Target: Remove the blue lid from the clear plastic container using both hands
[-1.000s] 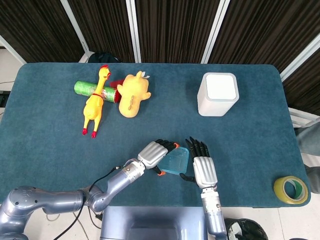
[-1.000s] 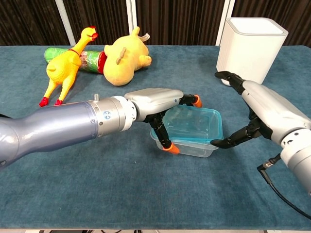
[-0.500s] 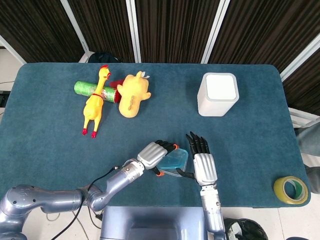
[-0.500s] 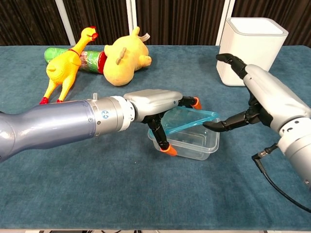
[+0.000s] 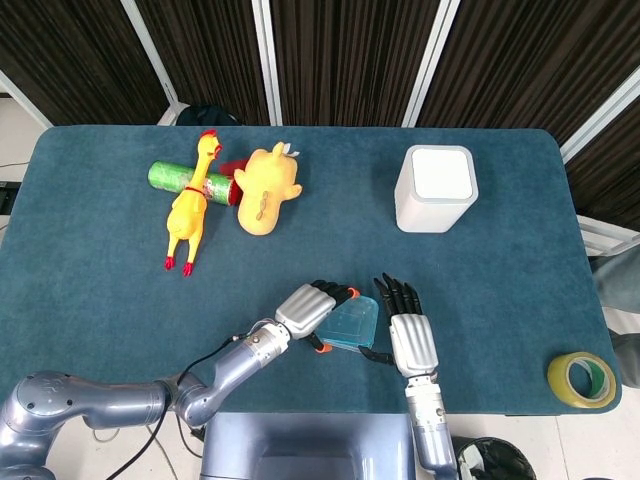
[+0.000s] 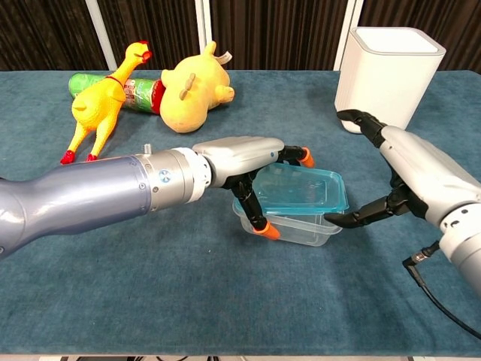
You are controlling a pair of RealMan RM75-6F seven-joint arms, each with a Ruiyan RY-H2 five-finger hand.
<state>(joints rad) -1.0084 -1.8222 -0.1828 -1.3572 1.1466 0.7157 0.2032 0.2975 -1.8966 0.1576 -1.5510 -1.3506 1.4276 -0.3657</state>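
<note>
- Dark slatted panels back a teal-covered tabletop point(image 5: 500, 250), and the work sits at its near edge, close to me.
- Centre front stands the clear plastic container point(image 6: 289, 226), with the blue lid point(image 6: 301, 188) sitting askew on it, front edge raised off the rim, apparently not yet off.
- My left hand point(image 6: 240, 162) wraps its fingers point(image 6: 263, 226) around the container's left end, gripping it so the box stays put.
- My right hand point(image 6: 421, 177) is spread, holding nothing; one finger reaches to the lid's right edge, placed to pry upward, I judge.
- Farther off lie a rubber chicken point(image 5: 190, 205), a yellow plush point(image 5: 265, 185), a white box point(image 5: 435, 187) and a tape roll point(image 5: 582, 378), none involved.
</note>
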